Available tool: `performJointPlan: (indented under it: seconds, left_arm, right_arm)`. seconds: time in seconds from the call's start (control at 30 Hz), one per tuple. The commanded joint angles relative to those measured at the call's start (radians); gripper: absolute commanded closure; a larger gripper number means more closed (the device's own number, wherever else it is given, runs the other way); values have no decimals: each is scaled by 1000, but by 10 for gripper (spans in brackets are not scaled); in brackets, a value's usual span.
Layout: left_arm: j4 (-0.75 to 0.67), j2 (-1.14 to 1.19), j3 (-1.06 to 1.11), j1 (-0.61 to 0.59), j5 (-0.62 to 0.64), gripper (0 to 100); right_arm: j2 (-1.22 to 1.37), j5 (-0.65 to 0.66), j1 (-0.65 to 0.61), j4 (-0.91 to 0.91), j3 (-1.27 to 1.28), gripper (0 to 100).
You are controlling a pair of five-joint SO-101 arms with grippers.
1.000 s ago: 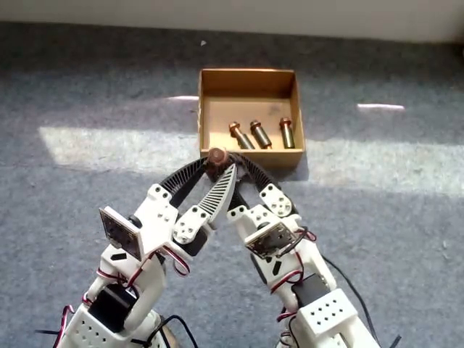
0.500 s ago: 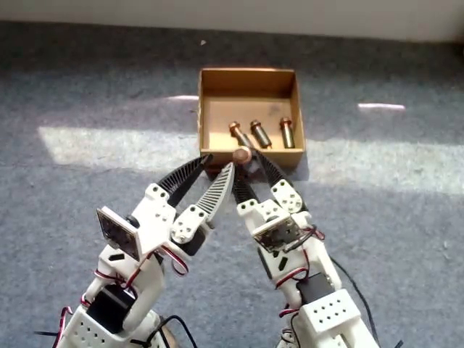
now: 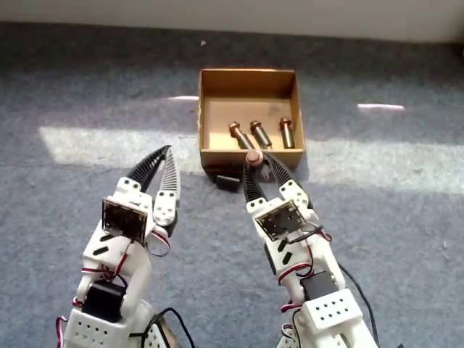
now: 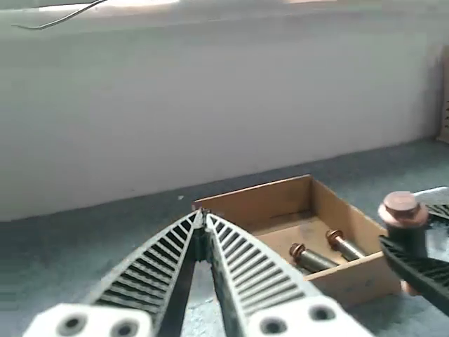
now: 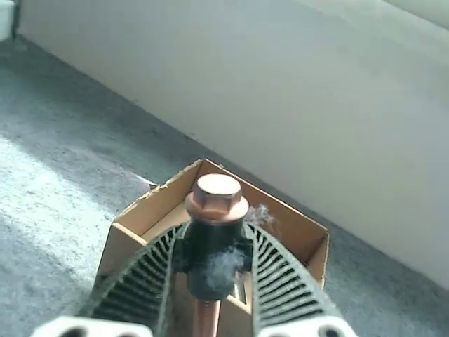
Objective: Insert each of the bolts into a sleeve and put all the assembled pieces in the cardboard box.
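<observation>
High view: cardboard box [image 3: 248, 80] sits dead ahead of the right fingers [image 3: 276, 169], with three bolt-and-sleeve pieces [image 3: 260, 133] lying inside. Those fingers pinch a fourth bolt [image 3: 253, 156] in its dark sleeve [image 5: 208, 240]. Long axis is roughly upright, head up, right at the box's near wall, so this arm is clearly the nearer one. My read: short push forward, then release. The left fingers [image 3: 169, 174] are pressed together, empty, well off to the box's left. A small black piece [image 3: 227, 181] lies on the carpet [image 3: 377, 217] between the arms.
</observation>
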Motion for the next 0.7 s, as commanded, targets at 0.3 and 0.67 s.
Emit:
performJointPlan:
  seconds: [0.3,0.67]
  left_arm:
    - [74,-7,145,-288,-18,994]
    - [400,-10,145,-289,-21,994]
  right_arm:
    - [-15,-9,84,35,104,993]
    - [-8,-244,219,450,-107,993]
